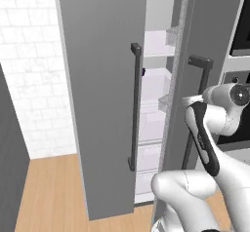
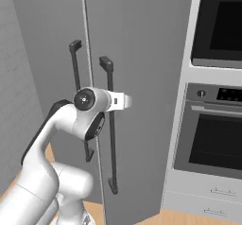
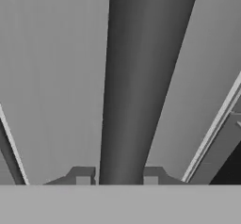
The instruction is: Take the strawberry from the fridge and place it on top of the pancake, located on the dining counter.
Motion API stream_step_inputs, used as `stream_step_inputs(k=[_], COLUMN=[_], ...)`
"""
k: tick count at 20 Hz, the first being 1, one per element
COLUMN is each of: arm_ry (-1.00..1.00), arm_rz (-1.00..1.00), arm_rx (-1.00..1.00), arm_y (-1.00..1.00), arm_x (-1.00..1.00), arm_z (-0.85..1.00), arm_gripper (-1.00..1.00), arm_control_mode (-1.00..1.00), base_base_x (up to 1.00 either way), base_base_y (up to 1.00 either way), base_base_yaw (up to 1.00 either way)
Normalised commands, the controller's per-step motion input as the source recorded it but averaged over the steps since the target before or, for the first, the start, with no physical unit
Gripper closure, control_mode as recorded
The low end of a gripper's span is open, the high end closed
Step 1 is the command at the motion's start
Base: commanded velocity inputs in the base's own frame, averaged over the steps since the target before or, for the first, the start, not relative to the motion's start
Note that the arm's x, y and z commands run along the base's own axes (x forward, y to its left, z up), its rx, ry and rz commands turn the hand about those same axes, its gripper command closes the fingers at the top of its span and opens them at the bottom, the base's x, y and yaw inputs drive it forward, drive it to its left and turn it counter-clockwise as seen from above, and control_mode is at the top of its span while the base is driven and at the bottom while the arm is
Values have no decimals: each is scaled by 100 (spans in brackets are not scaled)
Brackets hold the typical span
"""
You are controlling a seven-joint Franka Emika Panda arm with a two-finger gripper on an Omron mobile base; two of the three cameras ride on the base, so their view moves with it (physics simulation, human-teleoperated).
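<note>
gripper (image 3: 116, 180) closed around right fridge (image 2: 142, 77) handle (image 3: 136, 77), door already partly open. hold tight, keep pulling door straight out, slowly.

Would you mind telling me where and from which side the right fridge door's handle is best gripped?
Grip the right door handle on its straight vertical bar, near mid-height, coming head-on from the front with a finger on each side. The bar stands off the door on end brackets, and in the hand view it already runs between the fingertips.
</note>
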Motion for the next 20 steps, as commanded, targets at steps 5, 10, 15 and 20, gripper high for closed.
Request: stream_step_inputs(k=[5, 10, 15, 20], arm_ry=[11, 1, 0, 13], arm_rz=[-1, 0, -4, -2], arm_rx=[-6, -5, -1, -1], arm_y=[-21, -11, -41, -52], arm_x=[-46, -35, -41, 13], arm_z=[-32, 0, 1, 5], arm_gripper=[-100, -100, -100, -100], arm_control_mode=[-100, -100, -100, -100], base_base_x=[0, 0, 0, 0], base_base_y=[0, 0, 0, 0], base_base_yaw=[0, 0, 0, 0])
